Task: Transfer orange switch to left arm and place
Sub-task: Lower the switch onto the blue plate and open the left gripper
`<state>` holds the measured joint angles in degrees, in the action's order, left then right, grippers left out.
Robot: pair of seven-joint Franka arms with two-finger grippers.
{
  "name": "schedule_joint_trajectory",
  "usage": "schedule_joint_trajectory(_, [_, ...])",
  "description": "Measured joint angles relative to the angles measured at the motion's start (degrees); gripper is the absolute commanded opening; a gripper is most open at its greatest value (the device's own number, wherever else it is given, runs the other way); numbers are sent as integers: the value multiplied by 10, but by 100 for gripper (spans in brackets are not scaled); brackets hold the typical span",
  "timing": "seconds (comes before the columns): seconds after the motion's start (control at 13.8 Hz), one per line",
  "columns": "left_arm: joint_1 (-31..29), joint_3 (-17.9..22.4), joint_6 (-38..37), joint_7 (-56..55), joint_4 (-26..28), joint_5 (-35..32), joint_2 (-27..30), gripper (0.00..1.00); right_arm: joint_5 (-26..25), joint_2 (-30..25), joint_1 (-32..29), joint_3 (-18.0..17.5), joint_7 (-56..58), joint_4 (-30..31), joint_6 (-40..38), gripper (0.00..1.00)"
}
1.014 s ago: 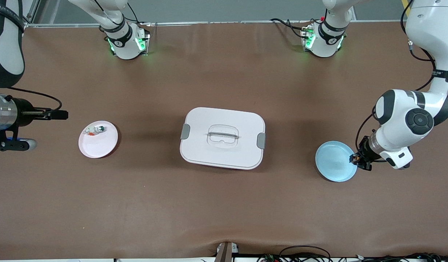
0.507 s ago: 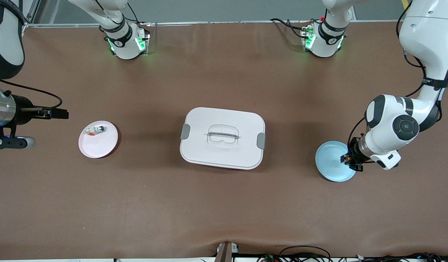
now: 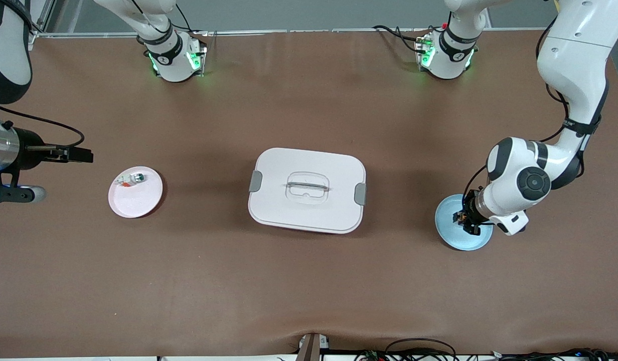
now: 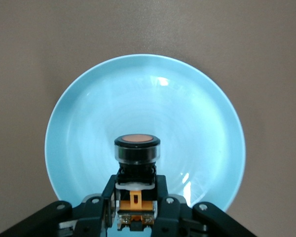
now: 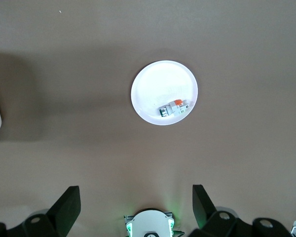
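Our left tool (image 4: 136, 217) grips the orange switch (image 4: 136, 148) by its black body, over the blue plate (image 4: 79, 128) at the 3 o'clock end of the desk (image 3: 309, 281). It looks small, light and hard, so the body is the best place to hold. Our right tool (image 5: 135, 205) waits wide open near the pink plate (image 3: 138, 203), which holds a small white-and-green part (image 3: 133, 178). The box (image 3: 307, 189) sits closed between the plates.

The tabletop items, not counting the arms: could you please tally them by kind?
Round plates: 2, pale pink and light blue
Large white plastic box with grey clips: 1
Small parts: 2, black orange-faced push-button switch in the left claw, white-and-green part
Total: 5
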<state>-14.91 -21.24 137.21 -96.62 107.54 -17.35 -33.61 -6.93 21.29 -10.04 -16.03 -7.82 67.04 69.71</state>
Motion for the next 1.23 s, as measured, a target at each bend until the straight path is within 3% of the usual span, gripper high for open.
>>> schedule_joint_trajectory(0.22, [-4,3,12,0,-4,-12,-18,0,0,-4,16,10,-5,4,7,100])
schedule_joint_trajectory(0.43, [-4,4,14,0,-7,-14,-21,0,25,-14,82,90,-8,7,15,100])
schedule_joint_trajectory(0.51, [-4,4,14,0,-7,-16,-21,46,43,-19,92,112,-8,11,19,100])
schedule_joint_trajectory(0.58, [-4,4,14,0,-7,-21,-22,99,53,-24,93,125,-8,15,23,100])
schedule_joint_trajectory(1.23, [0,-3,0,25,-37,-39,-18,100,63,-60,92,140,-7,32,55,100])
